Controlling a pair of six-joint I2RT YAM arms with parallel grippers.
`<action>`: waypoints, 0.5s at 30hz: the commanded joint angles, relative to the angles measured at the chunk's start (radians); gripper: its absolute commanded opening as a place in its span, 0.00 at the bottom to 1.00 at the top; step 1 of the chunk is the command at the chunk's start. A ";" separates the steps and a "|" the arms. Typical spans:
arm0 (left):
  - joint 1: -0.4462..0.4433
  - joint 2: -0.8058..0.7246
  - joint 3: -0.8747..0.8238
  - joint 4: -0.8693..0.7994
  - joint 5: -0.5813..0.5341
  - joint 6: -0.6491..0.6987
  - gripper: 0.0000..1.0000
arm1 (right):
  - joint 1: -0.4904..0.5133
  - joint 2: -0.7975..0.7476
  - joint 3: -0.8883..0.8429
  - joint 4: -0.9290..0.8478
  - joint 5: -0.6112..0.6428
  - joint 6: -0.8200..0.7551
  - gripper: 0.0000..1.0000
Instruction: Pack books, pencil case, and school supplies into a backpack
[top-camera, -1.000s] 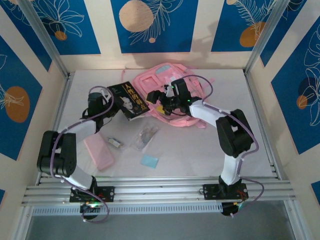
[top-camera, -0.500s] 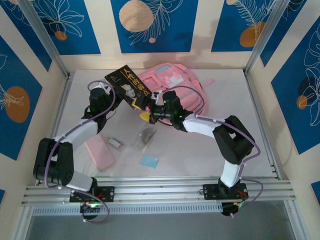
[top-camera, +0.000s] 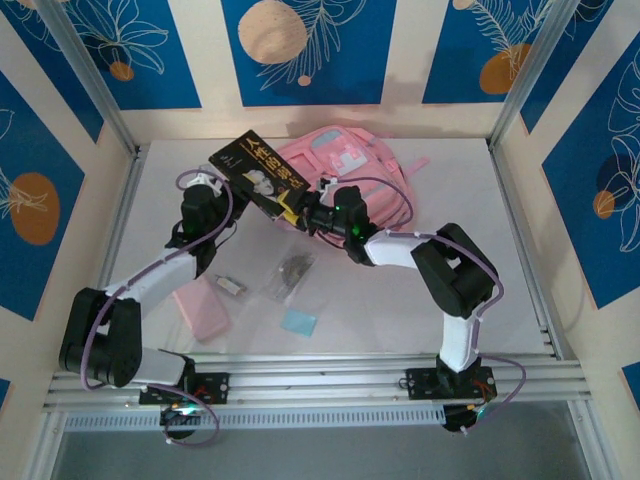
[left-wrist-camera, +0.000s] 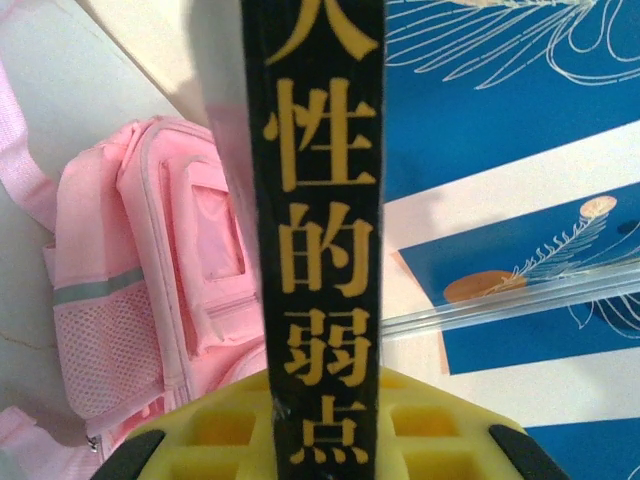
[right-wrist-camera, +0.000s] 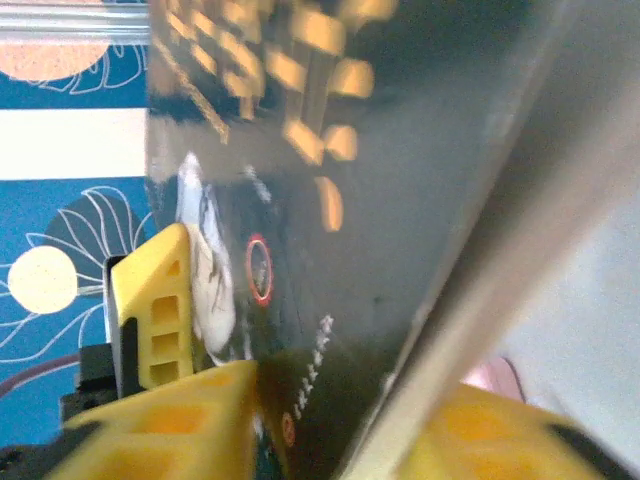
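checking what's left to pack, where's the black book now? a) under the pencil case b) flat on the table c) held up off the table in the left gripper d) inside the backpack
c: the book is raised in the left gripper, clear of the table and outside the backpack.

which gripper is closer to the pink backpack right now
right. the right gripper sits at the backpack's near-left edge, on the book's corner; the left gripper is farther left, at the book's other end.

book glossy paper cover; backpack matt cloth, mesh pocket; table smooth, matt
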 joint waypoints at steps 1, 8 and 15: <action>-0.033 -0.035 -0.002 0.056 0.045 -0.014 0.08 | -0.025 -0.005 0.013 0.080 0.017 -0.011 0.06; -0.076 -0.032 0.098 -0.167 0.085 0.136 0.72 | -0.083 -0.111 -0.041 -0.016 -0.038 -0.093 0.00; -0.183 0.038 0.235 -0.426 0.106 0.383 0.78 | -0.228 -0.347 -0.114 -0.385 -0.076 -0.296 0.00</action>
